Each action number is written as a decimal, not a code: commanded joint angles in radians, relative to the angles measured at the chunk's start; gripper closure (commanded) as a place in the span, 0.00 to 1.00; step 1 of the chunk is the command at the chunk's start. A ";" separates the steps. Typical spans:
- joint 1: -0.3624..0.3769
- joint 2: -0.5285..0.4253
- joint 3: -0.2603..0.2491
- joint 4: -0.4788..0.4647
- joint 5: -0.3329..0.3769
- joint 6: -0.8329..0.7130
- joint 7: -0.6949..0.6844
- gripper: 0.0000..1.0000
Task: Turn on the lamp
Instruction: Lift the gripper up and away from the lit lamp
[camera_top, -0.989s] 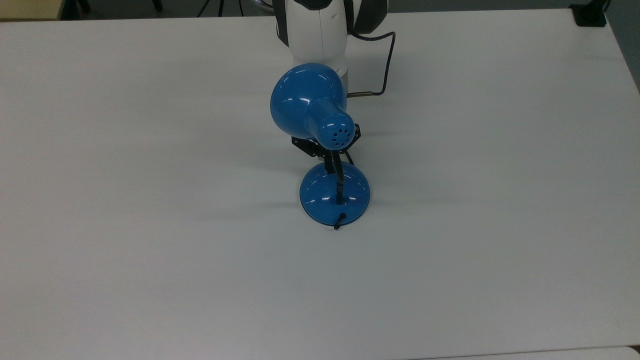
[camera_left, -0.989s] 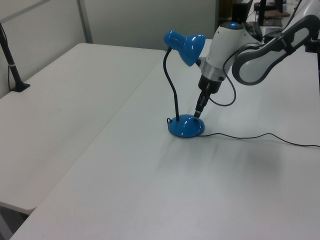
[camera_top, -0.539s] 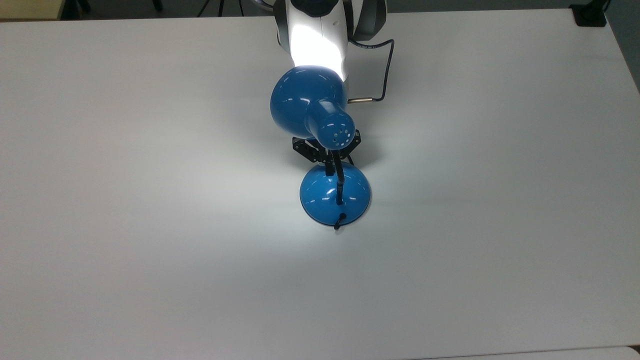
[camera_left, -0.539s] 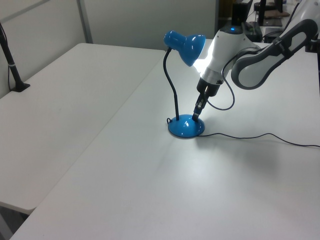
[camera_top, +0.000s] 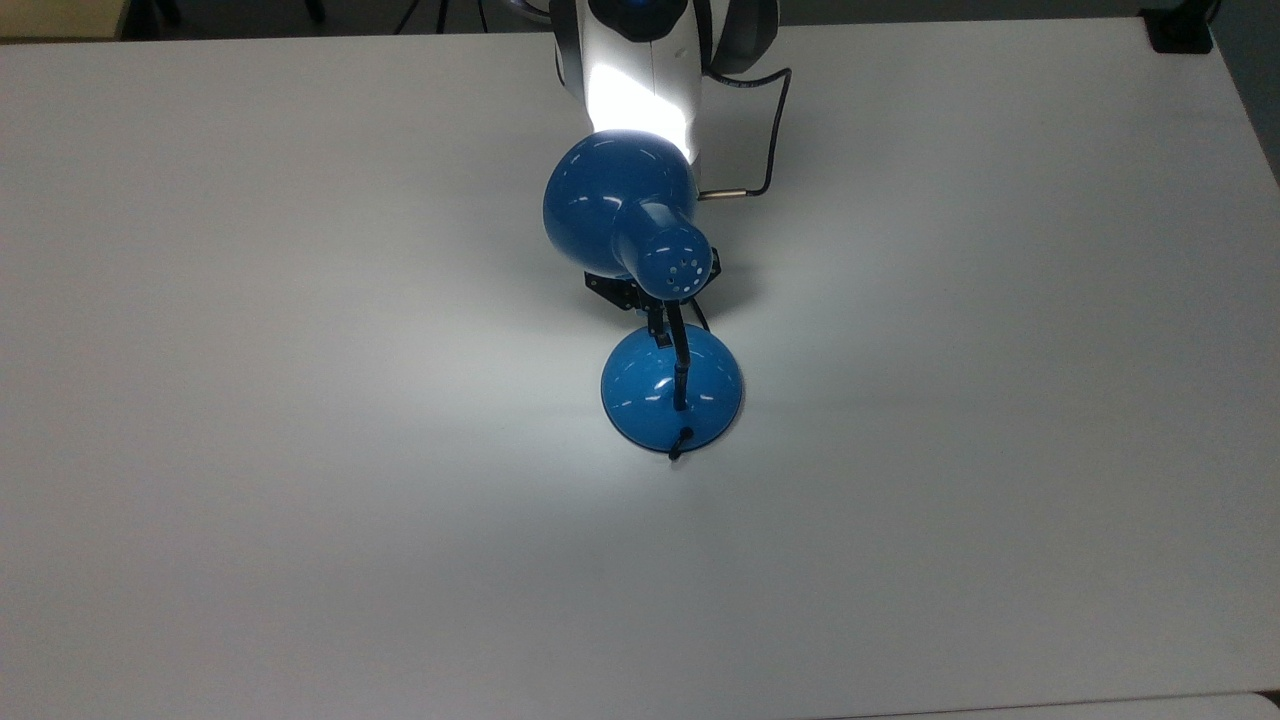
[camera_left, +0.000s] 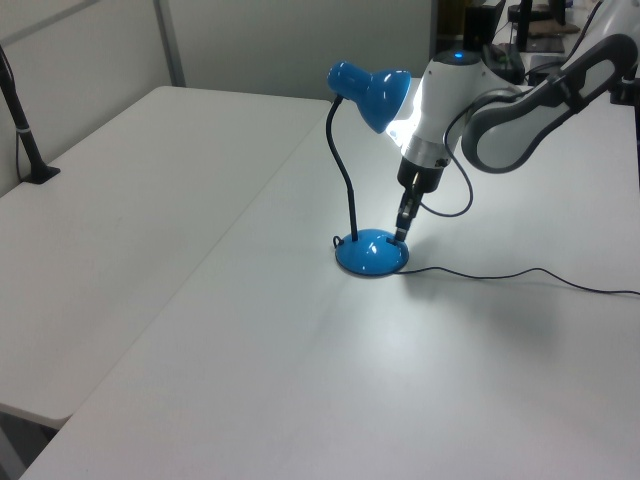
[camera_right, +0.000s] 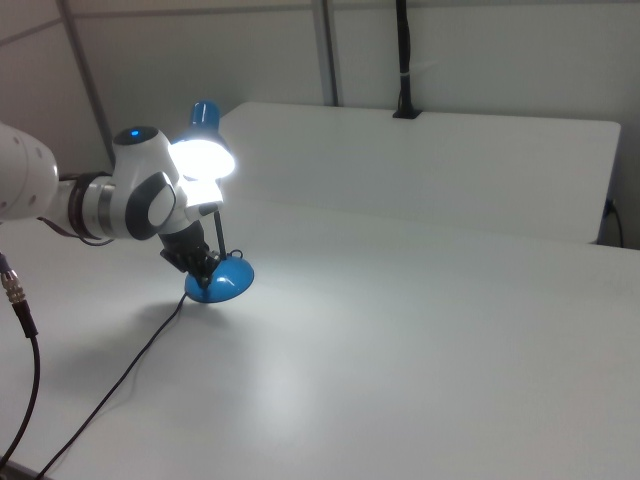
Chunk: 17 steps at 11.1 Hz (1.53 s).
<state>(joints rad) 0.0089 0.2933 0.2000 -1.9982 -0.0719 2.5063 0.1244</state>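
The blue lamp is lit: its bell-shaped shade (camera_top: 620, 215) throws bright light on my white arm (camera_top: 640, 90) and the table. A black gooseneck (camera_left: 345, 170) rises from the round domed base (camera_top: 640, 390). In the left view the shade (camera_left: 370, 90) hangs over the base (camera_left: 370, 255); the right view shows a glowing shade (camera_right: 205, 150) above the base (camera_right: 230, 280). My gripper (camera_top: 655, 325) points down at the base's far side under the shade, fingers shut together, tips (camera_left: 402, 233) at the dome. The switch shows beside the tips in the left view.
The lamp's thin black cord (camera_left: 520, 272) trails across the white table (camera_top: 300, 400) toward the left view's right. My arm's own cable (camera_top: 775, 130) loops beside the wrist. A black clamp (camera_top: 1180, 30) sits at the table's far corner. A second table (camera_left: 120, 200) adjoins.
The lamp was dark one second ago and lit by half a second ago. Since then my gripper has drawn back slightly toward the top view's top, along the base.
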 joint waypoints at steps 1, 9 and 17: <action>-0.001 -0.103 -0.005 0.008 -0.019 -0.364 -0.076 1.00; -0.124 -0.252 -0.066 0.272 0.000 -0.839 -0.253 0.00; -0.122 -0.255 -0.198 0.340 0.141 -0.727 -0.160 0.00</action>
<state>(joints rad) -0.1266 0.0427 0.0052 -1.6628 0.0536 1.7877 -0.0501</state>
